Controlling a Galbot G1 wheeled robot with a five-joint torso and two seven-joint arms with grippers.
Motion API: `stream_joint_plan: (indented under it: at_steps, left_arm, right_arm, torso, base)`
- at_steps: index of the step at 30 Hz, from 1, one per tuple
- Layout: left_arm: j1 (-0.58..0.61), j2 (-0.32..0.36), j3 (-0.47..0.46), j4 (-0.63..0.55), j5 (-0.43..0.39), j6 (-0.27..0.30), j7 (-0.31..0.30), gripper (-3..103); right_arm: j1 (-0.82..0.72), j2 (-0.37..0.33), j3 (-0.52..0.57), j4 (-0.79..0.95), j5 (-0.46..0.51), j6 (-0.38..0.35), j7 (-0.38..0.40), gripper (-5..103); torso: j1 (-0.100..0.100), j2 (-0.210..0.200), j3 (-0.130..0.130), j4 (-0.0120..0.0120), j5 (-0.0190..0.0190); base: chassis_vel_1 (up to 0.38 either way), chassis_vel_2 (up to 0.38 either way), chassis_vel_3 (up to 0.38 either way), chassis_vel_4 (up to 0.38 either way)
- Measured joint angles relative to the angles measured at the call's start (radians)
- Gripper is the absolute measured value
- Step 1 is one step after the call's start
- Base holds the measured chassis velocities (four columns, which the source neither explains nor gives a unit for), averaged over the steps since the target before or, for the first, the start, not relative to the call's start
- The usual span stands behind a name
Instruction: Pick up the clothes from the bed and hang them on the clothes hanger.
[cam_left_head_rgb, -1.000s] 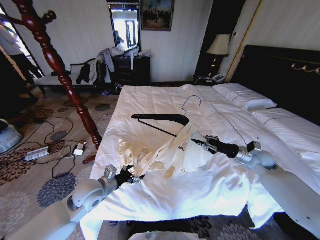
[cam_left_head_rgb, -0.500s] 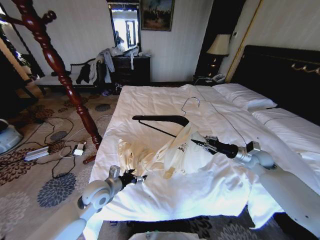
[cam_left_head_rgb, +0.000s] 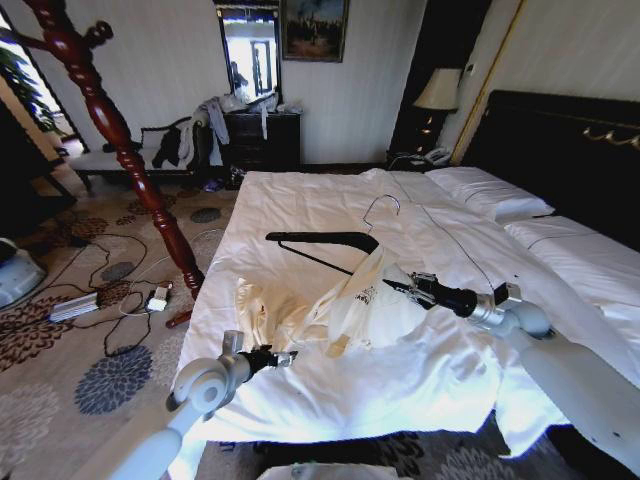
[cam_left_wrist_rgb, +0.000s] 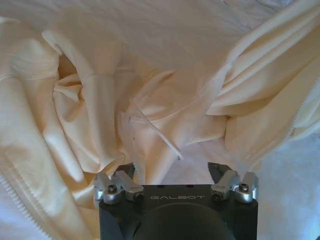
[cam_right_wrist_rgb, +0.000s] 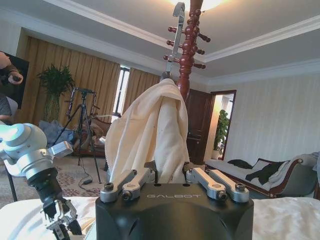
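The clothes (cam_left_head_rgb: 335, 310), a cream shirt, lie crumpled on the bed (cam_left_head_rgb: 320, 195), with one part draped over an arm of the black clothes hanger (cam_left_head_rgb: 320, 238). My right gripper (cam_left_head_rgb: 392, 286) is shut on the hanger's cloth-covered end. In the right wrist view the clothes (cam_right_wrist_rgb: 150, 130) rise from the shut fingers with the silver hook (cam_right_wrist_rgb: 176, 20) above. My left gripper (cam_left_head_rgb: 286, 357) hovers at the shirt's near edge. In the left wrist view it (cam_left_wrist_rgb: 170, 175) stands open, with folds of the clothes (cam_left_wrist_rgb: 100, 100) just beyond its fingers.
A tall red-brown coat stand (cam_left_head_rgb: 110, 130) leans at the left of the bed. Cables and a power strip (cam_left_head_rgb: 75, 305) lie on the patterned carpet. White pillows (cam_left_head_rgb: 490, 195) and the black headboard (cam_left_head_rgb: 570, 150) are at the right. A bench with dark garments (cam_left_head_rgb: 175, 145) stands by the far wall.
My left arm has reached forward, bringing its gripper a little closer to the shirt's near edge. The right gripper, the hanger and the shirt have stayed in place.
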Motion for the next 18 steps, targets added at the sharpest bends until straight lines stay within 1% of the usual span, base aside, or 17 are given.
stream_joint_plan:
  at_steps: [1, 4, 5, 6, 7, 10, 11, 14, 15, 16, 17, 18]
  left_arm:
    - [0.000, 0.000, 0.000, 0.000, 0.000, 0.000, 0.000, 82]
    - [-0.008, -0.009, 0.000, 0.011, -0.015, 0.000, -0.008, 66]
    - [-0.008, -0.009, 0.000, 0.011, -0.015, 0.000, -0.008, 66]
    - [-0.011, -0.009, -0.002, 0.016, -0.019, 0.000, -0.010, 60]
    - [-0.013, -0.009, -0.004, 0.019, -0.022, -0.001, -0.012, 60]
    - [-0.017, -0.010, -0.016, 0.029, -0.023, -0.001, -0.012, 43]
    - [-0.017, -0.010, -0.016, 0.029, -0.023, -0.001, -0.012, 43]
    - [-0.019, -0.009, -0.025, 0.038, -0.026, -0.001, -0.012, 27]
    - [-0.019, -0.009, -0.025, 0.038, -0.026, -0.001, -0.012, 27]
    - [-0.019, -0.008, -0.026, 0.042, -0.026, -0.001, -0.012, 22]
    - [-0.019, -0.007, -0.027, 0.043, -0.026, -0.001, -0.012, 22]
    - [-0.019, -0.007, -0.027, 0.045, -0.026, -0.001, -0.012, 16]
  right_arm:
    - [0.000, 0.000, 0.000, 0.000, 0.000, 0.000, 0.000, 20]
    - [0.000, -0.006, 0.000, 0.000, 0.000, 0.000, 0.000, 20]
    - [0.000, -0.006, 0.000, 0.000, 0.000, 0.000, 0.000, 20]
    - [0.000, -0.007, 0.001, 0.000, 0.000, 0.000, 0.000, 20]
    - [0.000, -0.007, 0.001, -0.001, 0.000, 0.000, 0.000, 20]
    - [0.000, -0.006, 0.001, -0.003, -0.002, 0.002, -0.001, 20]
    - [0.000, -0.006, 0.001, -0.003, -0.002, 0.002, -0.001, 20]
    - [0.001, -0.004, 0.000, -0.006, -0.005, 0.003, -0.005, 20]
    - [0.001, -0.004, 0.000, -0.006, -0.005, 0.003, -0.005, 20]
    - [0.002, -0.003, -0.001, -0.007, -0.005, 0.003, -0.006, 20]
    - [0.002, -0.003, -0.001, -0.007, -0.005, 0.003, -0.007, 20]
    - [0.002, -0.003, -0.001, -0.007, -0.005, 0.004, -0.008, 20]
  torso:
    - [0.000, 0.000, 0.000, 0.0000, 0.0000]
    - [0.000, 0.000, 0.000, 0.0001, 0.0000]
    - [0.000, 0.000, 0.000, 0.0001, 0.0000]
    - [0.000, 0.000, 0.000, 0.0001, 0.0000]
    - [0.000, 0.000, 0.000, 0.0001, 0.0000]
    - [0.000, 0.000, 0.000, 0.0001, 0.0000]
    - [0.000, 0.000, 0.000, 0.0001, 0.0000]
    - [0.000, 0.000, 0.000, 0.0001, 0.0000]
    - [0.000, 0.000, 0.000, 0.0001, 0.0000]
    - [0.000, 0.000, 0.000, 0.0001, 0.0000]
    - [0.000, 0.000, 0.000, 0.0001, 0.0000]
    - [0.000, 0.000, 0.000, 0.0001, 0.0000]
  base:
    - [0.000, 0.000, 0.000, 0.000]
    - [0.000, 0.000, 0.000, 0.000]
    - [0.000, 0.000, 0.000, 0.000]
    - [0.000, 0.000, 0.000, 0.000]
    - [0.000, 0.000, 0.000, 0.000]
    - [0.000, 0.000, 0.000, 0.000]
    - [0.000, 0.000, 0.000, 0.000]
    - [0.000, 0.000, 0.000, 0.000]
    - [0.000, 0.000, 0.000, 0.000]
    - [0.000, 0.000, 0.000, 0.000]
    - [0.000, 0.000, 0.000, 0.000]
    - [0.000, 0.000, 0.000, 0.000]
